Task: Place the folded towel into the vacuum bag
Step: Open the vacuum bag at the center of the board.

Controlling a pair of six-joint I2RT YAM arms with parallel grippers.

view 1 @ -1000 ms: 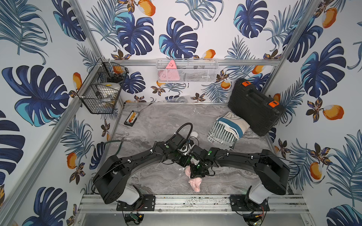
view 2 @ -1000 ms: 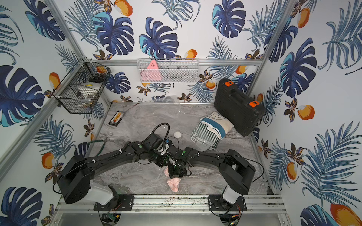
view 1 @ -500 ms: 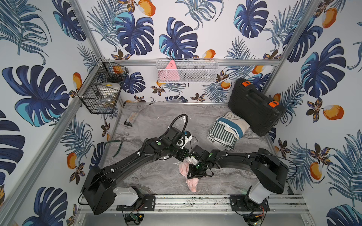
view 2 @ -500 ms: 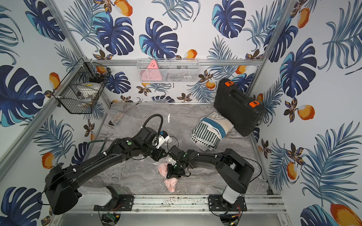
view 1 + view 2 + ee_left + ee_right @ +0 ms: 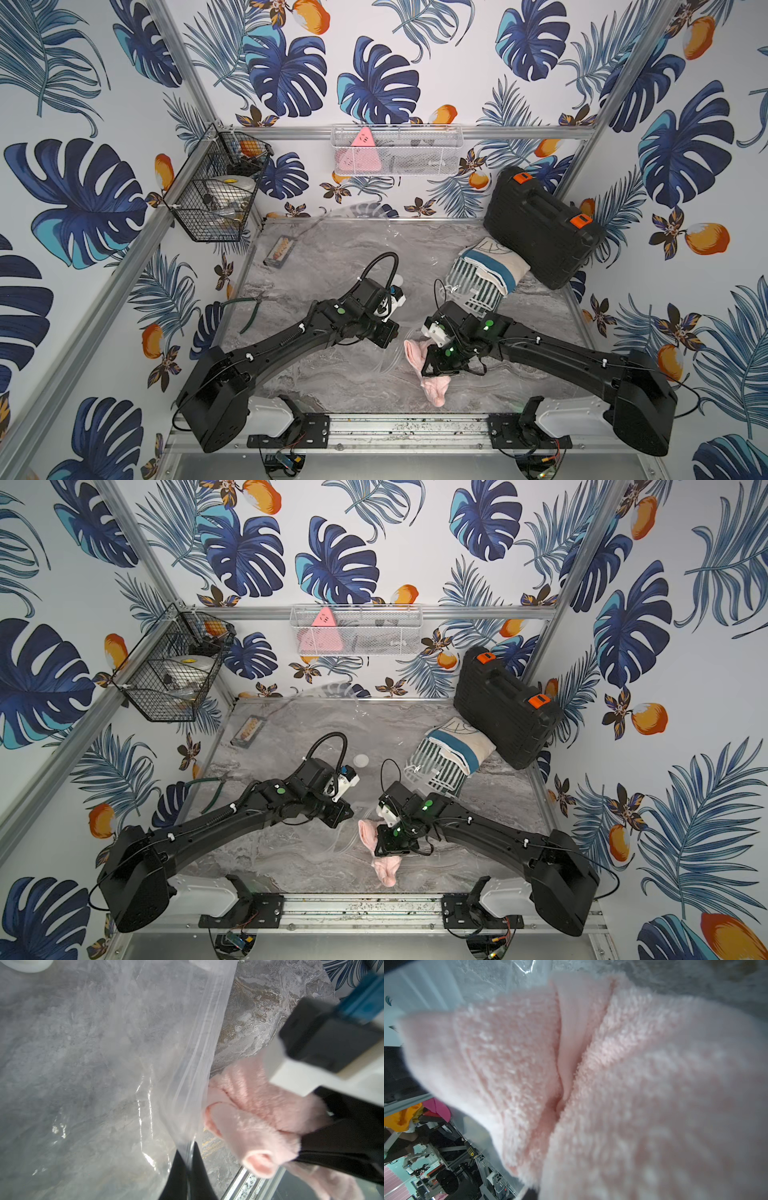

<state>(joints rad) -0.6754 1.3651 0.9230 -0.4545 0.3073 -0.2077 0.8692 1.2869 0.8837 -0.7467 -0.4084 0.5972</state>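
Hanging bunched from the right gripper (image 5: 434,361) low in the centre of both top views, the pink folded towel (image 5: 417,353) has its long axis running from upper left to lower right, its leading end just beside the zip edge of the vacuum bag (image 5: 116,1068), which lies to its left. The right arm is the nearer, its jaws closed partway on the towel's middle. In the left wrist view the left gripper (image 5: 188,1169) is clamped tight on the bag's edge (image 5: 204,1059), lifting it over the marble tabletop (image 5: 536,316).
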